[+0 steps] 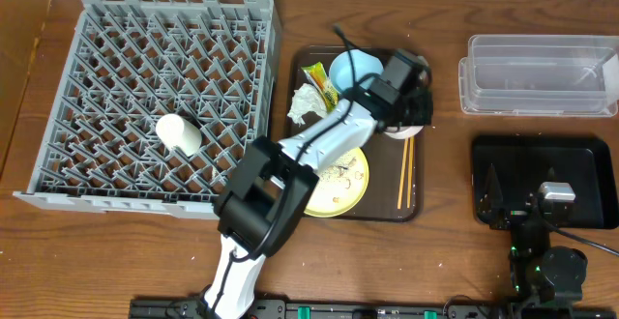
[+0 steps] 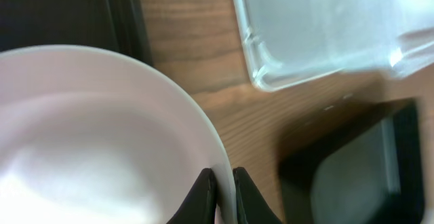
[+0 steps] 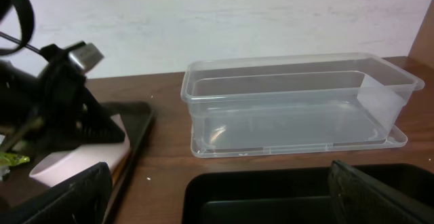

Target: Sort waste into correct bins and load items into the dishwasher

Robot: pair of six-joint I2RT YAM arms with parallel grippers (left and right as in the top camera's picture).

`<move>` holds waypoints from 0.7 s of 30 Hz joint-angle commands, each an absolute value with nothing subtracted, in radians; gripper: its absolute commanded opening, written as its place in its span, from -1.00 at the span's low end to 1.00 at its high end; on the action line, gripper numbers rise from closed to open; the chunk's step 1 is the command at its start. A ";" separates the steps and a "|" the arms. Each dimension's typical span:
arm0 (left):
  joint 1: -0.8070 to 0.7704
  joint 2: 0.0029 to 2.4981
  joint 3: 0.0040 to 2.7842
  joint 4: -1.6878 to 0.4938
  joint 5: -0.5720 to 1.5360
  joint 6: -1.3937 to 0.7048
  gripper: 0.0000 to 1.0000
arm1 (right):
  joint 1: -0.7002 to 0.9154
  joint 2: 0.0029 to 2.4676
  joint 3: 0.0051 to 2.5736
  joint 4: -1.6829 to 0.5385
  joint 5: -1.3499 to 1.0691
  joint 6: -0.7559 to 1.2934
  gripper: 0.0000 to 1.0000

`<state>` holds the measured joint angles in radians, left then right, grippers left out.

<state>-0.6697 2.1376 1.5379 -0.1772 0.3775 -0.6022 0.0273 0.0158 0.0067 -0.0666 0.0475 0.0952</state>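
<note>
We list, placed from the brown tray (image 1: 385, 195): left gripper (image 2: 222, 183) at its right edge, pinching the rim of the pinkish-white bowl (image 2: 95, 136); blue bowl (image 1: 356, 68), tissue (image 1: 308, 103), wrapper (image 1: 322, 82), yellow plate (image 1: 340, 182) and chopsticks (image 1: 406, 169) on it; cream cup (image 1: 179, 133) in the dish rack (image 1: 116, 68), to its left; right gripper (image 3: 224, 197) spread wide over the black tray (image 1: 580, 164), to its right

Pinkish-white bowl (image 2: 102, 136): was blurred in left wrist view, cut by left and bottom edges; overhead, lay mostly hidden under left gripper (image 1: 407, 116). Yellow plate (image 1: 346, 179): partly covered by left arm. Clear tub (image 2: 325, 27): was blurred, cropped top and right.
</note>
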 commanded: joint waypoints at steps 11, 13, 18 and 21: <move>-0.448 2.141 1.532 -0.088 0.831 -0.888 -0.85 | 0.020 0.014 0.006 -0.071 0.047 0.099 0.99; -0.429 2.141 1.532 -0.083 0.862 -0.896 -0.85 | 0.020 0.014 0.006 -0.071 0.047 0.099 0.99; -0.399 2.141 1.532 -0.061 0.934 -0.897 -0.85 | 0.020 0.014 0.006 -0.071 0.047 0.099 0.98; -0.400 2.141 1.532 -0.062 0.935 -0.896 -0.85 | 0.020 0.014 0.006 -0.071 0.047 0.099 0.99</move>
<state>-0.4019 2.1376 1.5372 -0.0650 0.8936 -0.8917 0.0273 0.0158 0.0067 -0.0666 0.0475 0.0952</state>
